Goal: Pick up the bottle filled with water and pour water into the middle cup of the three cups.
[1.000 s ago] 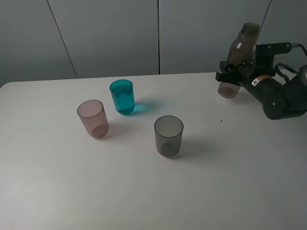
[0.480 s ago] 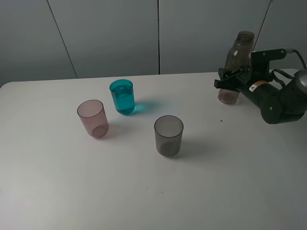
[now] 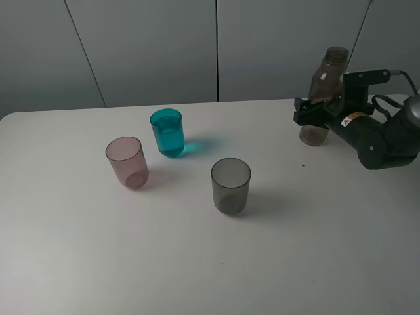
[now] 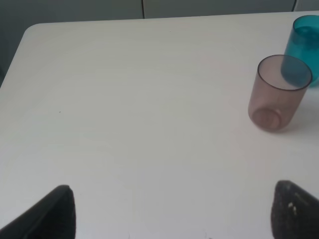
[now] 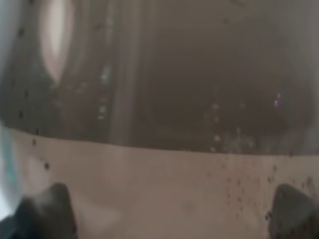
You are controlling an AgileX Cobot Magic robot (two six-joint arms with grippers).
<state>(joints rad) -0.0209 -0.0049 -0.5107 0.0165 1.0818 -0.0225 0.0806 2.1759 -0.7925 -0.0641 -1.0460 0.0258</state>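
The smoky brown-grey bottle [image 3: 326,79] stands upright at the back right of the table, uncapped. My right gripper [image 3: 314,113] is opening around the lower half of its body; in the right wrist view the bottle [image 5: 159,99] fills the frame between the gripper's [image 5: 164,209] two fingertips. The teal-blue middle cup [image 3: 168,132] stands at the back left of centre, far from the bottle. The pale pink cup [image 3: 127,162] is to its front left and the smoky grey cup [image 3: 230,186] to its front right. My left gripper [image 4: 174,214] is open and empty over bare table, short of the pink cup [image 4: 277,94] and the teal cup [image 4: 302,42].
The white table [image 3: 315,249] ends at a grey panelled wall just behind the bottle. The table's left corner shows in the left wrist view [image 4: 30,35]. The left arm is out of the exterior high view.
The bottle was tilted and held off the table; it has come down and now stands upright with the right gripper still around it. Cups and left gripper have not moved.
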